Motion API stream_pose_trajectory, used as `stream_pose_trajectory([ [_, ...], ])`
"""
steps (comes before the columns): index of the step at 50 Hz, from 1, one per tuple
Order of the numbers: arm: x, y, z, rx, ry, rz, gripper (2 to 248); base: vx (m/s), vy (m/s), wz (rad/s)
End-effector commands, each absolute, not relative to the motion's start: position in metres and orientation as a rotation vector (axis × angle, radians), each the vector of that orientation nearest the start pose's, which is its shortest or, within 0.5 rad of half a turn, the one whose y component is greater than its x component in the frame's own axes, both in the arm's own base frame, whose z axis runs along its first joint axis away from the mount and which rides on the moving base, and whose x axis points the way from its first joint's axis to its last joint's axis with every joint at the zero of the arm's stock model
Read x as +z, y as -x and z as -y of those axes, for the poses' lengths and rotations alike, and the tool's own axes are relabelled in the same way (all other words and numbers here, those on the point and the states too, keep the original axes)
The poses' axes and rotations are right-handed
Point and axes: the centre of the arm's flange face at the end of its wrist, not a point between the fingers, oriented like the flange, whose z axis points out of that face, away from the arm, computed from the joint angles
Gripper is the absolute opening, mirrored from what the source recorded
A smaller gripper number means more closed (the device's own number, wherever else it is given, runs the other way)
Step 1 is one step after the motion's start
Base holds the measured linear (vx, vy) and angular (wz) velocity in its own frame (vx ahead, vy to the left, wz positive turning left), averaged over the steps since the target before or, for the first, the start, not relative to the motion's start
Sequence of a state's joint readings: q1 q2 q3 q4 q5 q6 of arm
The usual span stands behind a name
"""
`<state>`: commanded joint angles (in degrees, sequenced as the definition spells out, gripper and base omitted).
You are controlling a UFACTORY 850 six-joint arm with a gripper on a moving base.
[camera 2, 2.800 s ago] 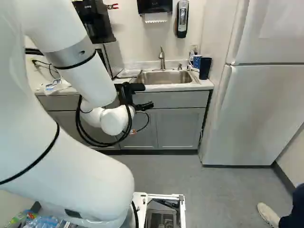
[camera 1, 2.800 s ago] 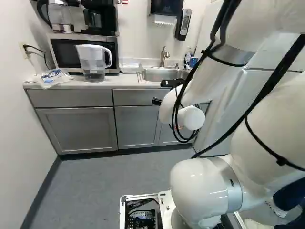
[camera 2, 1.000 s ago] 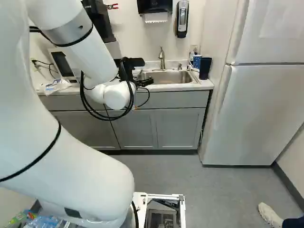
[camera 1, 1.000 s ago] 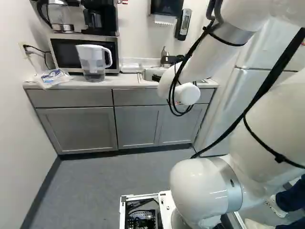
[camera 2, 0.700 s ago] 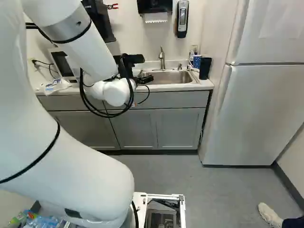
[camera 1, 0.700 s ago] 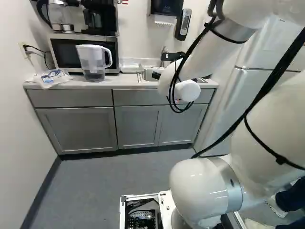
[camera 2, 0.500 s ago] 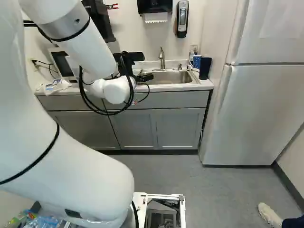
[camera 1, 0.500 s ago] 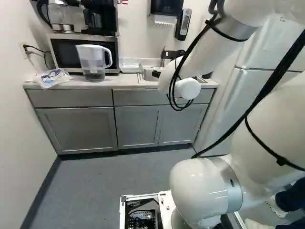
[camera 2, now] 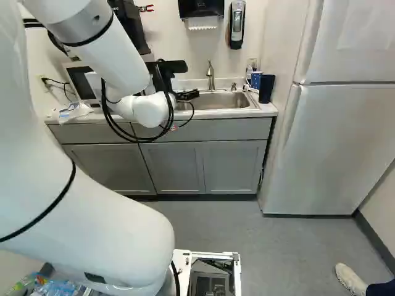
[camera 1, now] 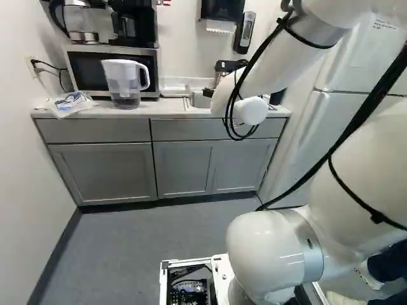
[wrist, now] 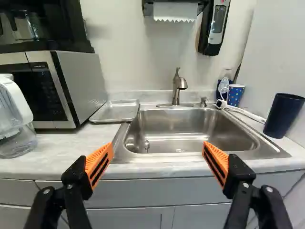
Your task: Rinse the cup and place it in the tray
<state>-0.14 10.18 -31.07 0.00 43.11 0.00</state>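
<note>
You have two cups, one dark cup (wrist: 282, 117) and one spotted cup (wrist: 235, 96); one tray (wrist: 116, 111), one sink (wrist: 178, 121), one faucet (wrist: 177, 89), one pitcher (camera 1: 122, 82), one microwave (camera 1: 113, 71), one refrigerator (camera 2: 339, 142) and one plastic bag (camera 1: 68, 103). You can count two dispensers, one paper towel dispenser (camera 2: 200, 8) and one soap dispenser (camera 2: 237, 26). Behind the spotted cup, partly hidden, you probably have one bottle (wrist: 223, 84).

Pale counter (wrist: 62, 150); microwave (wrist: 80, 86), pitcher (camera 1: 123, 82), tray (wrist: 115, 111), plastic bag (camera 1: 71, 104), dark cup (wrist: 283, 116), dotted cup (wrist: 235, 96)

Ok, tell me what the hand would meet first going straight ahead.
Most likely the sink basin, below the faucet; depth is unclear, so the open hand might catch the sink's near rim first.
</note>
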Motion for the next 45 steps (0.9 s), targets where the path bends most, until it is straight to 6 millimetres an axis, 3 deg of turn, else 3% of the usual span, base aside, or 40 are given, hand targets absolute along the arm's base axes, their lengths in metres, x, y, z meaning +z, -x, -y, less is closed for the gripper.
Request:
stream_pose_trajectory([
  [45, 0.559, -0.432, 0.001, -2.14, 2.302, -0.003, 247, 0.0, 0.0, 0.0],
])
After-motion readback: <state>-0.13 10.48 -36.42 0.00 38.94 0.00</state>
